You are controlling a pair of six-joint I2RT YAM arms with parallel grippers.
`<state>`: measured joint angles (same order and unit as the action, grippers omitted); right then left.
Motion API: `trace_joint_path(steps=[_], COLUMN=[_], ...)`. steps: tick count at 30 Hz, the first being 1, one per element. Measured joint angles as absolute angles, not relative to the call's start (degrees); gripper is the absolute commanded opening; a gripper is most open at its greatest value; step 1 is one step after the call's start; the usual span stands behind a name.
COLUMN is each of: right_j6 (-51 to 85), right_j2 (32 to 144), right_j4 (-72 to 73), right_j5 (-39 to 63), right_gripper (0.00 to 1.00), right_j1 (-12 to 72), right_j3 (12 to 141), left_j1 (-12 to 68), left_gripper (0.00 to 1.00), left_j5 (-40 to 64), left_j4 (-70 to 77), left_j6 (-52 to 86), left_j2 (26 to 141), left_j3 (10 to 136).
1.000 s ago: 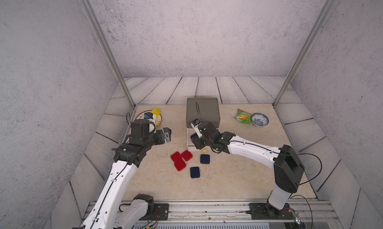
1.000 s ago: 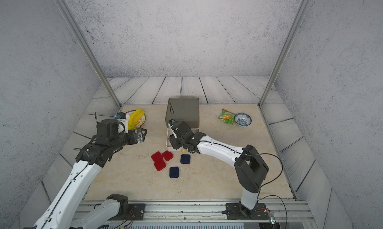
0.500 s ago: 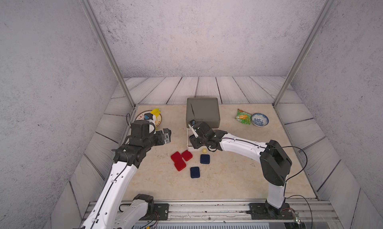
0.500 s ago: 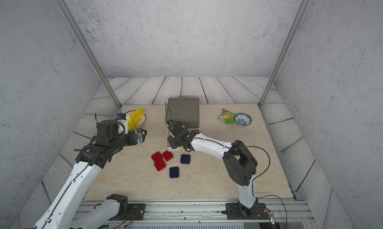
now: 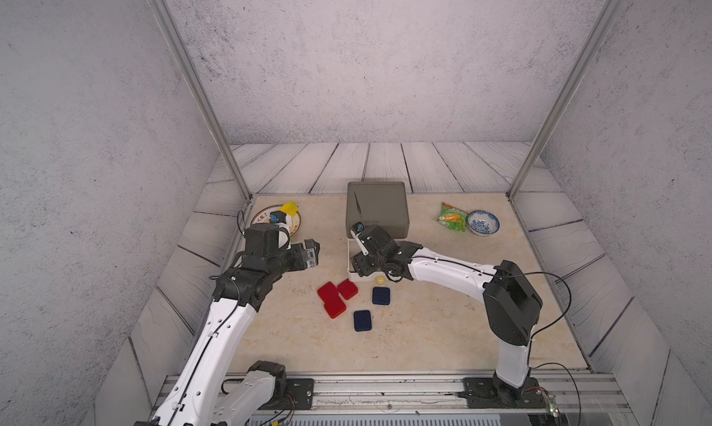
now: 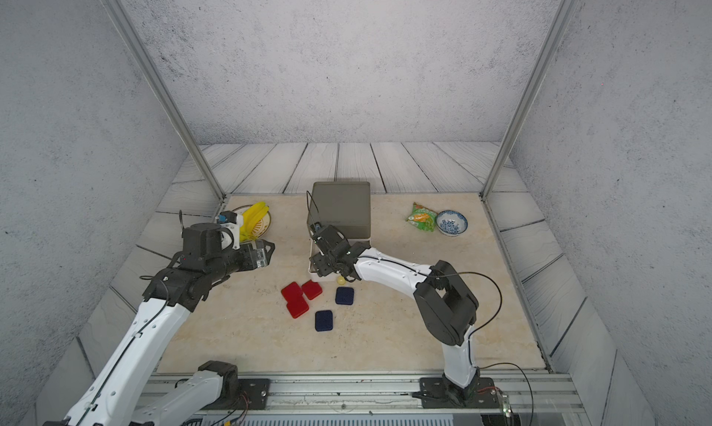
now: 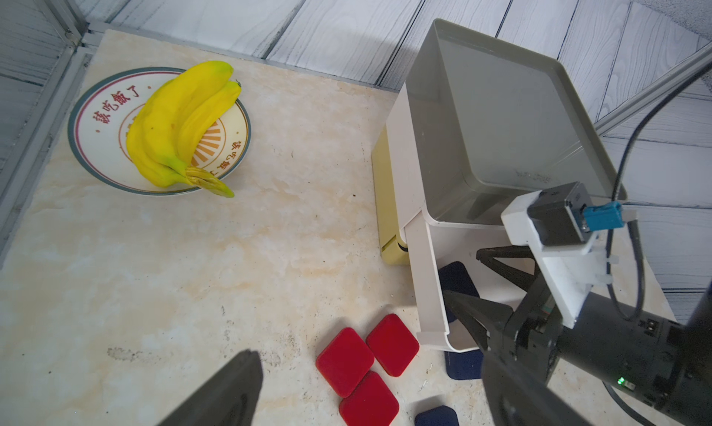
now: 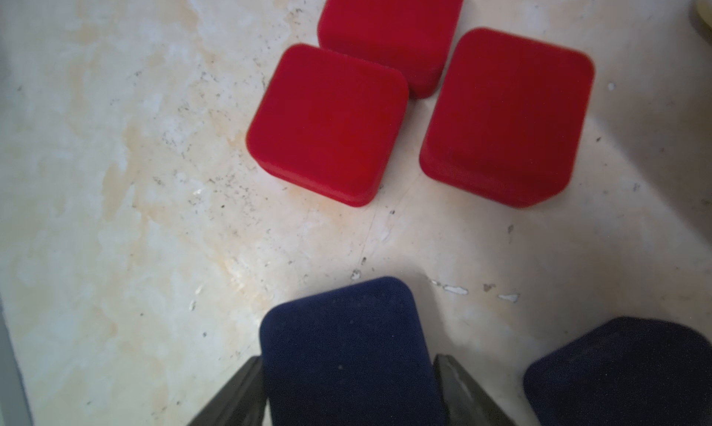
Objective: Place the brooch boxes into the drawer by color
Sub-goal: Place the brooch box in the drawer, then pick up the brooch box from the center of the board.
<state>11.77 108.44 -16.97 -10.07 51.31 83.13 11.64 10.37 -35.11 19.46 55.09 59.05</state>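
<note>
Here the white drawer (image 7: 424, 285) contains a navy box (image 7: 457, 278)

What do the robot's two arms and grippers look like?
Both the left arm and right arm have white links, black joints and thin black cables. The left gripper and right gripper are black with tapered fingers; each wrist carries a white camera bracket with a blue plug.

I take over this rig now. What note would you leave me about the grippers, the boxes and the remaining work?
Left gripper: open, empty, above the table.
Right gripper: jaws apart around a navy box inside the pulled-out white drawer; whether it grips is unclear.
On the table: three red boxes, two navy boxes.
Left to do: those five, then close the drawer.
No black boxes in view.
</note>
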Motion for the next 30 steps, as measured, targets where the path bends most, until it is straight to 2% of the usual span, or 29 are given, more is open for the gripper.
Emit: trace_joint_path(steps=[4,9,19,25,30], right_j6=[11.49,9.98,7.11,9.43,10.31], right_j2=[106.19,98.26,83.24,83.5,87.26], right_j4=[-16.93,-14.79,-7.35,-5.61,-2.72], right_j5=[-10.13,-7.31,-0.95,-0.78,-0.78], right_gripper=[0.81,0.83,0.84,0.84,0.84], right_j1=[51.33,51.99,60.47,62.3,62.85], right_j3=[81.82,76.73,55.75,46.98,45.89], left_j1=[11.64,11.62,8.73,4.21,3.31], left_gripper=[0.96,0.96,0.97,0.96,0.97], left_j5=[10.37,10.33,12.19,16.25,17.96], left_j4=[-35.75,-36.77,-38.46,-37.91,-37.91], left_j6=[19.46,19.27,17.96,18.26,18.33], left_j2=[54.35,53.58,54.06,54.59,55.13], left_j3=[59.33,60.03,61.65,60.71,60.07])
